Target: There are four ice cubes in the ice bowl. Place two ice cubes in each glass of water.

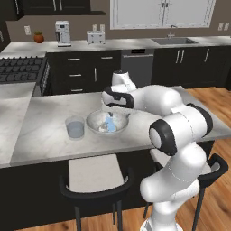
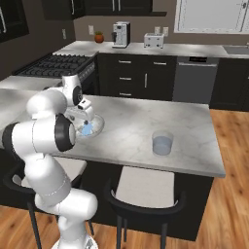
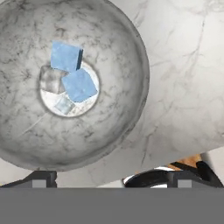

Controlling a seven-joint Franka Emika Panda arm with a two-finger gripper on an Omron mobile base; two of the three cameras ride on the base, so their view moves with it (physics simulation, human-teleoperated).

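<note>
The white arm is reaching out over the pale marbled bench [image 1: 54, 144], and its two-finger gripper [image 3: 112, 178] is hanging above the wide, shallow, mottled grey-white ice bowl [image 3: 118, 127] with its jaws standing wide and nothing between them. In the hand view the small translucent ice cubes [image 3: 78, 85] are lying clustered at the flat centre of the bowl: two are showing clearly pale blue and touching one another, while two paler, more washed-out ones are sitting just beside them and are harder to make out. One short clear bluish tumbler of water [image 1: 75, 127] is standing just beside the bowl on the bench, and the other tumbler [image 2: 162, 143] is standing well apart from it towards the far end of the same bench. Judging from this, the first pick is the step in hand, since all the cubes seem to be in the bowl. The next move is calling for the gripper to shift towards the bowl's centre, descend over a single cube, and close on it without nudging its neighbours, which are crowding close.
</note>
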